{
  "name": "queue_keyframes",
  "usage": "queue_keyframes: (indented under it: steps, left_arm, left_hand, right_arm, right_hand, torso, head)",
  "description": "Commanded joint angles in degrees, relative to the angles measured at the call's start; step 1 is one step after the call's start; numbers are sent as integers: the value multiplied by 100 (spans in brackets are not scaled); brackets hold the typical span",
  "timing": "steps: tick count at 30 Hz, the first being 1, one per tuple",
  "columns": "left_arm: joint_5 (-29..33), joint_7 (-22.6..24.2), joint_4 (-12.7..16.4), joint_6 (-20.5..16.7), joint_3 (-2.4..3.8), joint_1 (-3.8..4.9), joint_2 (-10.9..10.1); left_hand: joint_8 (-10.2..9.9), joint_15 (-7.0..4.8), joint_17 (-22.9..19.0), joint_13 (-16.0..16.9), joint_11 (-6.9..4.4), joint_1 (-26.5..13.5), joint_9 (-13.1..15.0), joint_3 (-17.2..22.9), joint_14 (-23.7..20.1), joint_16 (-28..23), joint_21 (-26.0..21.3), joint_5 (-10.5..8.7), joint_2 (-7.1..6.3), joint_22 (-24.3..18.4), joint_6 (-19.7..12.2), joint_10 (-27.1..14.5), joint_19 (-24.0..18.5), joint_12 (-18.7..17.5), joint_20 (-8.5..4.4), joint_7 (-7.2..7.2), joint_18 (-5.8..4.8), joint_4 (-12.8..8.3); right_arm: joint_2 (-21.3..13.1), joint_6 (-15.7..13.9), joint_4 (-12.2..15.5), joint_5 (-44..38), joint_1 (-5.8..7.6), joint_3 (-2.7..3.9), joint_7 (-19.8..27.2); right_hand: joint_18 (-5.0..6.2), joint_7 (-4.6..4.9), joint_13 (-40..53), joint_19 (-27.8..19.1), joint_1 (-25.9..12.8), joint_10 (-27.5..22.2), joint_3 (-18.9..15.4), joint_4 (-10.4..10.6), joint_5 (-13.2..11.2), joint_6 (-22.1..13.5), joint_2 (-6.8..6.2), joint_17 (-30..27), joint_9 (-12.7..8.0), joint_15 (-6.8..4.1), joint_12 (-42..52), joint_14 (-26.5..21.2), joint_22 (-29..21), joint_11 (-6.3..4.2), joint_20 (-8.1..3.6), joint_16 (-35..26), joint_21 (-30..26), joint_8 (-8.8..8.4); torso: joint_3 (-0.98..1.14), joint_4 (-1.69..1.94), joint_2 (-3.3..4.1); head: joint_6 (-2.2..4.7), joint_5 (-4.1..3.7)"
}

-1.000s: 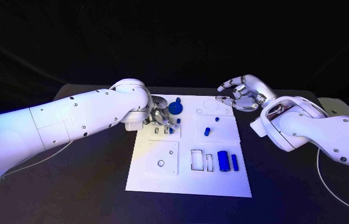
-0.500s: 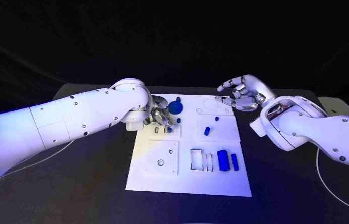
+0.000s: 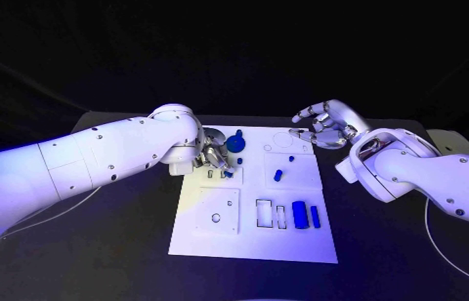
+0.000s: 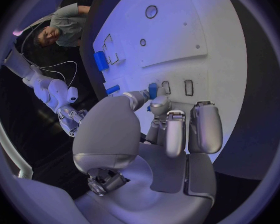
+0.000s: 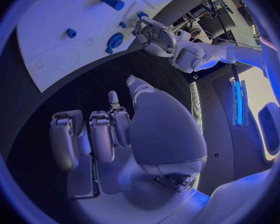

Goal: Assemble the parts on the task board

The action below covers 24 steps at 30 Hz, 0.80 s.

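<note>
The white task board (image 3: 210,243) lies in the middle of the black table. My left hand (image 3: 217,157) is over the board's far left part and pinches a small blue part (image 4: 153,90) between thumb and fingertip, right at two narrow slots (image 4: 189,87). My right hand (image 3: 327,126) hovers above the board's far right corner, fingers apart and curved, with nothing in them. A round blue part with a knob (image 3: 236,142) stands just beyond my left hand. A blue oblong part (image 3: 278,175) lies mid-board. Two blue blocks (image 3: 299,215) stand beside rectangular slots (image 3: 265,213) nearer me.
A small blue peg (image 3: 291,158) stands near the oblong part. A square panel with round holes (image 3: 219,211) takes up the board's near left part. Bare black table (image 3: 391,247) lies on both sides of the board.
</note>
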Motion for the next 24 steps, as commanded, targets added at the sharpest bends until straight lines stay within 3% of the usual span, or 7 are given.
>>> queue_keyframes:
  steps: [1,6,13,17,18,19,24]
  left_arm:
    - [339,47,12,-113,3,3,-17]
    - [525,68,77,-299,11,1,-101]
    - [627,104,262,-641,25,-8,-281]
    - [512,122,406,-840,21,-31,-385]
    - [458,127,445,-897,19,-40,-411]
    - [393,132,484,-950,18,-51,-436]
    - [103,140,620,-1095,10,-97,-519]
  left_hand:
    - [90,-21,1509,-4,-12,-130,541,1026,595,20,29,252,-85,1,-63,36,7,-2,1,17,-96,-953]
    - [181,-20,1509,17,-12,-283,690,1186,595,20,28,661,-131,4,-68,72,5,31,3,22,-95,-1098]
    - [235,-34,1509,98,-29,-402,791,1270,595,20,37,967,-176,25,-32,150,12,128,-8,8,-97,-1197]
    - [261,-48,1509,160,-45,-475,842,1301,595,20,58,1196,-218,68,7,209,30,201,-19,-8,-105,-1241]
    - [279,-59,1509,202,-58,-521,874,1315,595,20,71,1390,-252,96,40,247,41,248,-28,-21,-109,-1263]
    - [285,-63,1509,212,-63,-541,887,1316,595,20,81,1467,-265,116,52,258,48,261,-32,-27,-113,-1270]
    - [310,-89,1509,336,-91,-605,934,1318,595,20,144,1699,-316,239,113,365,97,397,-47,-58,-136,-1298]
  right_arm:
    - [0,78,-1,-50,-7,-1,-6]
    - [-2,77,-8,-50,-10,-2,-5]
    - [-11,74,-13,-48,-15,-2,-2]
    - [-24,70,-12,-45,-16,-3,3]
    - [-28,68,-12,-45,-16,-3,4]
    - [-33,67,-12,-44,-16,-3,5]
    - [-49,66,-12,-41,-17,-3,6]
  right_hand:
    - [-26,-9,744,481,-24,-30,21,1,33,33,1,1348,9,-45,-15,564,1362,-4,-30,-26,11,28]
    - [-24,-10,741,475,-28,-32,23,2,38,34,4,1346,9,-45,-19,563,1355,-5,-31,-27,2,30]
    - [-24,-10,740,476,-33,-33,25,4,42,36,6,1341,10,-46,-19,562,1356,-5,-32,-29,3,32]
    - [-22,-10,741,472,-44,-32,26,7,46,38,9,1341,11,-47,-18,562,1351,-6,-32,-30,-4,34]
    - [-22,-10,741,472,-44,-32,26,7,46,38,9,1341,11,-47,-18,562,1351,-6,-32,-30,-4,34]
    - [-22,-10,741,472,-44,-32,26,7,46,38,9,1341,11,-47,-18,562,1351,-6,-32,-30,-4,34]
    - [-22,-10,741,472,-44,-32,26,7,46,38,9,1341,11,-47,-18,562,1351,-6,-32,-30,-4,34]
  torso:
    - [0,2,6]
    - [4,7,2]
    - [8,16,4]
    - [7,15,3]
    - [4,14,2]
    - [3,19,1]
    - [1,19,5]
  head:
    - [4,-1]
    - [3,8]
    - [-6,11]
    - [-20,11]
    - [-22,12]
    - [-25,7]
    - [-36,9]
